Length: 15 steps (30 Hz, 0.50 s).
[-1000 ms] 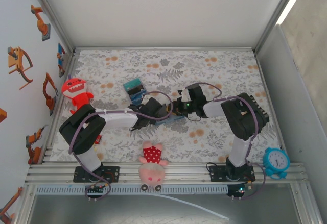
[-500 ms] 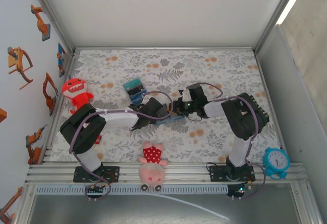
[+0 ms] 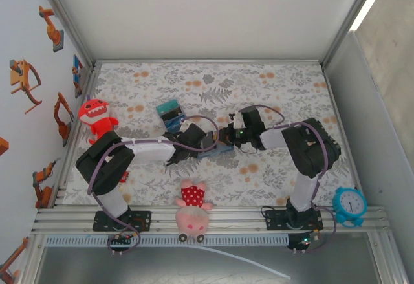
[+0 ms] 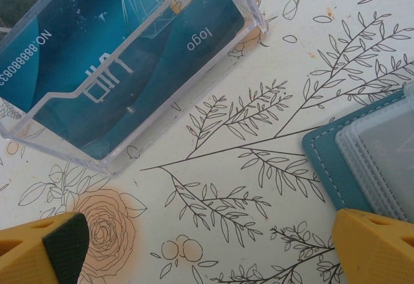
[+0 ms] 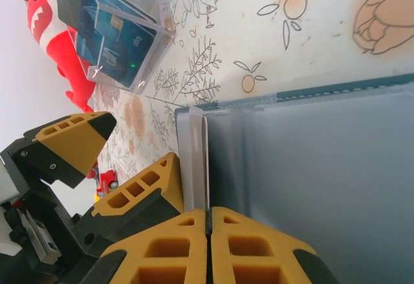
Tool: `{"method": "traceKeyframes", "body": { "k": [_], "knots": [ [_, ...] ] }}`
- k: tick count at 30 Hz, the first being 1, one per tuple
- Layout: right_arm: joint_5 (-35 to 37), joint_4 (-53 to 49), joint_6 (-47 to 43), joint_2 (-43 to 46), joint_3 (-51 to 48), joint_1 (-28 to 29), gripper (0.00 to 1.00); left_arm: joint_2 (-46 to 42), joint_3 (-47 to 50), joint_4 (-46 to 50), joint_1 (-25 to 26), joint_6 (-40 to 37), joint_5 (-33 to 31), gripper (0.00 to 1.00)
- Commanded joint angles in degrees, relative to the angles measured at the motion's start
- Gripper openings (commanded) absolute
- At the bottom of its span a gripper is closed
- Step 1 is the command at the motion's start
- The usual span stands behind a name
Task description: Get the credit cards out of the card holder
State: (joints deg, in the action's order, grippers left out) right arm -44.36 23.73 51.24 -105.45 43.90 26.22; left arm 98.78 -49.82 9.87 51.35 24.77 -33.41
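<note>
While the left pincer point(image 4: 207, 251) gapes empty, the right pincer point(image 5: 208, 216) clamps a thin pale sheet point(image 5: 197, 161) in the slate-blue bi-fold card holder point(image 4: 321, 161).

Slate-blue bi-fold card holder point(image 4: 321, 158) of matt, leather-like stuff, pale stitching along its edge; its inner sleeves point(image 4: 381, 148) are frosted, translucent plastic; to its far left a clear glossy plastic box point(image 4: 97, 162) holds a smooth teal card point(image 4: 97, 44); the flower-printed table cover point(image 4: 259, 64) looks matt; the left gripper point(image 4: 207, 248) has smooth yellow plastic fingers point(image 4: 375, 245), one faced with a matt dark pad point(image 4: 65, 245).
</note>
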Motion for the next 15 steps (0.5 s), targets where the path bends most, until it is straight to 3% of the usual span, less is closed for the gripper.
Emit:
{"method": "traceKeyframes", "body": {
  "k": [1,9,15],
  "knots": [
    [-0.5,0.1,-1.0,1.8,-0.5,-0.7,0.06,1.2,-0.7,2.3,0.5,-0.1,0.1,0.97],
    [7.0,-18.0,-11.3,6.0,2.9,-0.6,0.02,1.0,-0.9,2.5,0.4,-0.1,0.1,0.97],
    [10.6,-25.0,-15.4,8.3,4.8,-0.6,0.01,0.2,-1.0,2.5,0.4,-0.3,0.1,0.97]
  ]
}}
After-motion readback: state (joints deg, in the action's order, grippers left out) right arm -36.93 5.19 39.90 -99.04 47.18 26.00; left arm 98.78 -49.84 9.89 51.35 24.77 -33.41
